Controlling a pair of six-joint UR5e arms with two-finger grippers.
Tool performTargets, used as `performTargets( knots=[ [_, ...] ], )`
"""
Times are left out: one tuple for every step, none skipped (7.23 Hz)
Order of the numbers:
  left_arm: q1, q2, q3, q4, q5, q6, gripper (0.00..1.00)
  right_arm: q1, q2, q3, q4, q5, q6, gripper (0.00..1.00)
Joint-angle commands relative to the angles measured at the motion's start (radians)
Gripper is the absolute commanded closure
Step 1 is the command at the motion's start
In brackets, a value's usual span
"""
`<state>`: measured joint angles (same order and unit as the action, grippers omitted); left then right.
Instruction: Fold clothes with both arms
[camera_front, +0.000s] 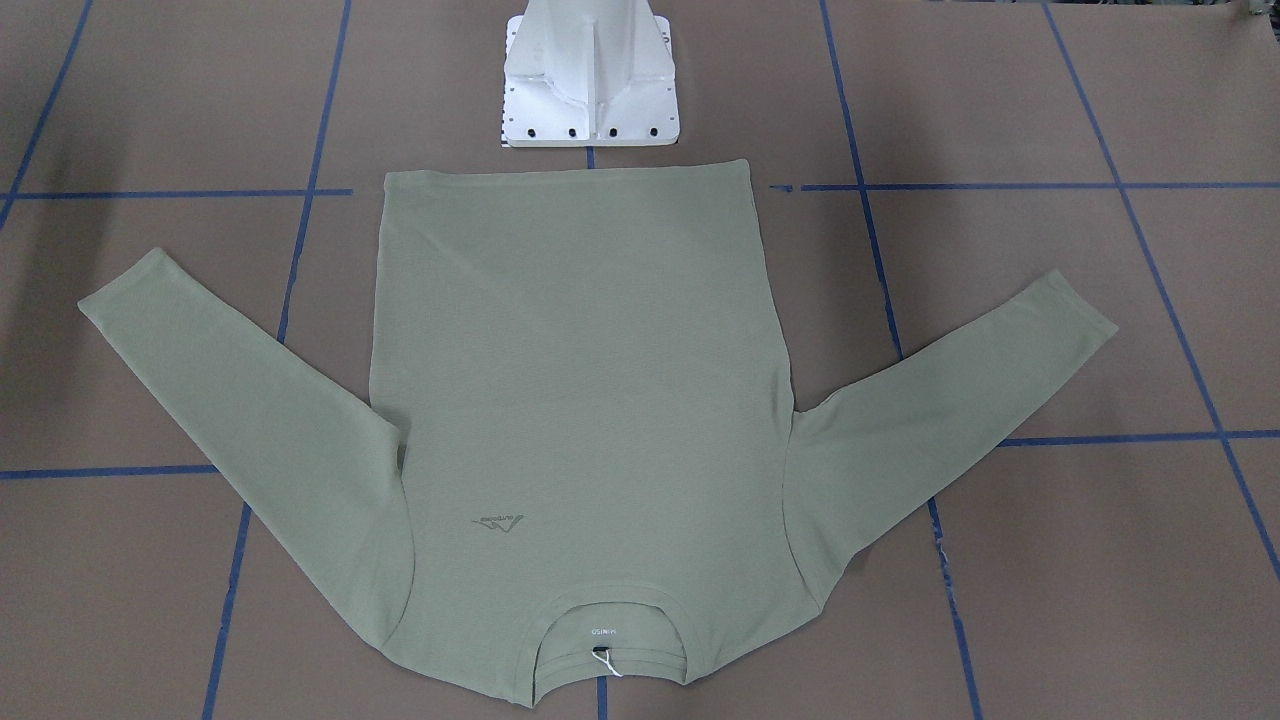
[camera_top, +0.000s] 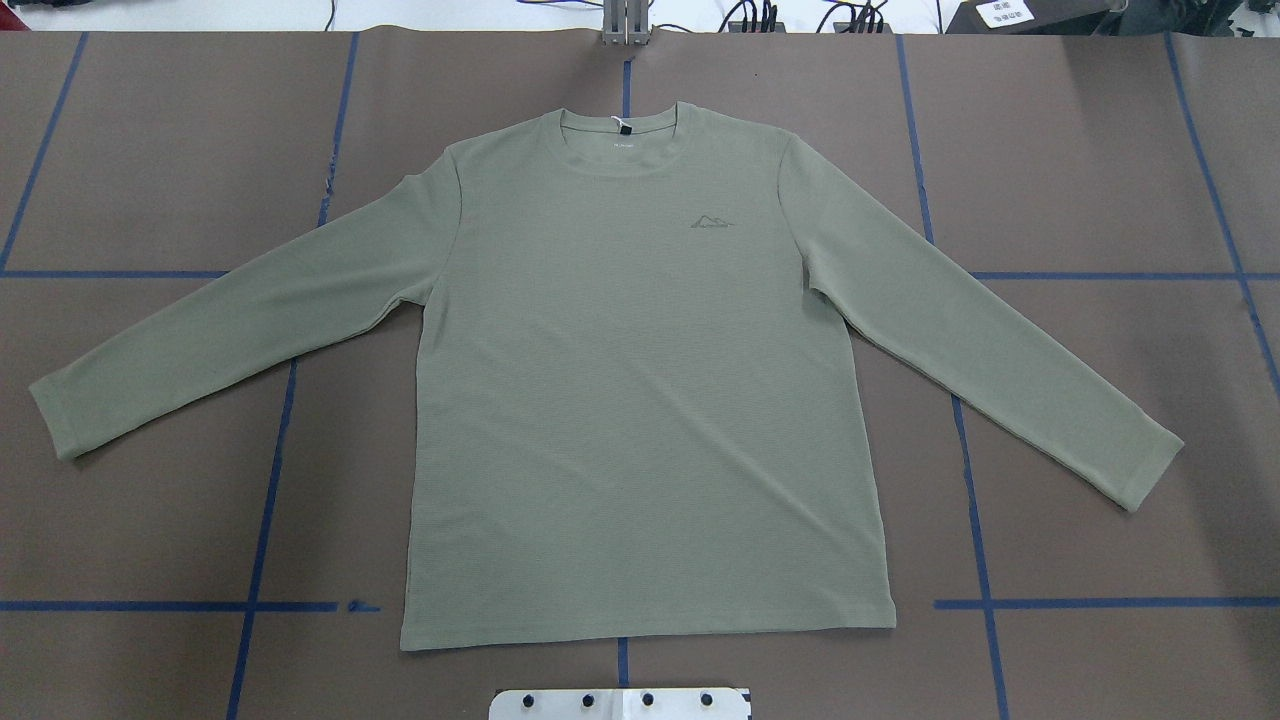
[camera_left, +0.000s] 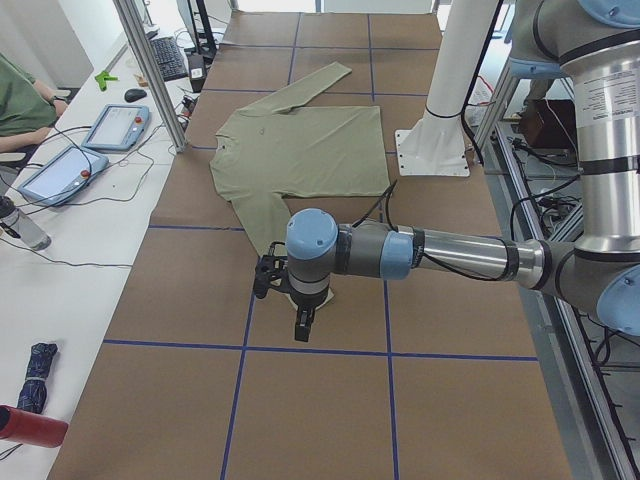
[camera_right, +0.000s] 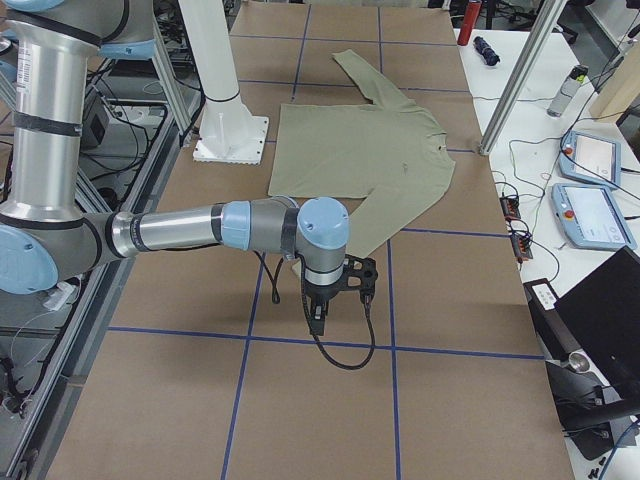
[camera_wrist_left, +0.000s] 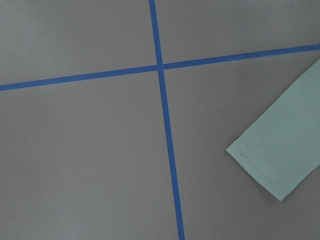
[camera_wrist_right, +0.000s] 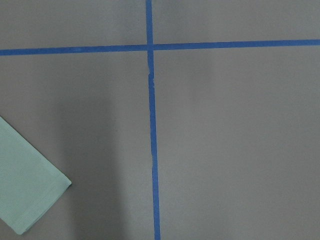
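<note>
The sage-green long-sleeved shirt (camera_top: 640, 400) lies flat and face up on the brown table, sleeves spread out and down, neck at the far side from the robot (camera_front: 580, 400). Neither arm shows in the overhead or front views. In the exterior left view my left gripper (camera_left: 300, 325) hangs above the table just beyond the near sleeve's cuff. In the exterior right view my right gripper (camera_right: 318, 318) hangs beside the other cuff. I cannot tell whether either is open or shut. The left wrist view shows a cuff (camera_wrist_left: 280, 150), the right wrist view the other cuff (camera_wrist_right: 25, 190).
The white pedestal base (camera_front: 590, 80) stands just behind the shirt's hem. Blue tape lines (camera_top: 270, 450) grid the brown table. Side benches hold teach pendants (camera_left: 115, 125), a bottle, and a laptop (camera_right: 600, 310). A person (camera_left: 20, 95) sits at the left bench.
</note>
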<state>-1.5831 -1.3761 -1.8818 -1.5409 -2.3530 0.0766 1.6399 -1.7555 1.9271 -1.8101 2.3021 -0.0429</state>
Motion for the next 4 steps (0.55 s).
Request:
performTargets(
  knots=[
    [0.003,0.000,0.006,-0.007,0.000,0.002,0.00,-0.002,-0.001,0.000,0.000,0.000,0.000,0.00],
    [0.003,0.002,0.006,-0.007,-0.008,0.000,0.00,-0.002,-0.001,0.001,-0.001,0.000,-0.002,0.00],
    [0.005,0.000,0.000,-0.010,-0.008,0.000,0.00,-0.006,0.001,0.003,-0.002,0.000,-0.002,0.00],
    [0.005,-0.004,-0.002,-0.019,-0.008,0.002,0.00,-0.011,0.007,0.012,0.000,0.000,0.000,0.00]
  ],
)
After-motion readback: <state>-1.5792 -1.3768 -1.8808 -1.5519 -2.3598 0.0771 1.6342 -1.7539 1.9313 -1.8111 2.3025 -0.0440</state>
